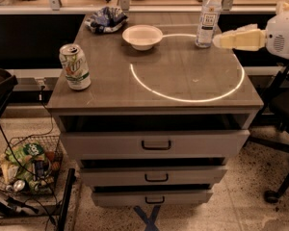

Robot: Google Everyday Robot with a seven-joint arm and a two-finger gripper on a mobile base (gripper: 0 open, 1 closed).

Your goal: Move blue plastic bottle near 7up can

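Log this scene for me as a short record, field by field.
bottle: upright, back right of the table
can: upright, front left edge
tool: just right of the bottle, contact unclear
bowl: back centre, between bag and bottle
bag: back left corner

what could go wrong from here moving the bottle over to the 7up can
The blue plastic bottle is tall and narrow; the gripper, just right of it, could tip it with a nudge.
The white bowl lies roughly on the straight path to the 7up can.
The can stands near the table's left edge; a bump might push it off.
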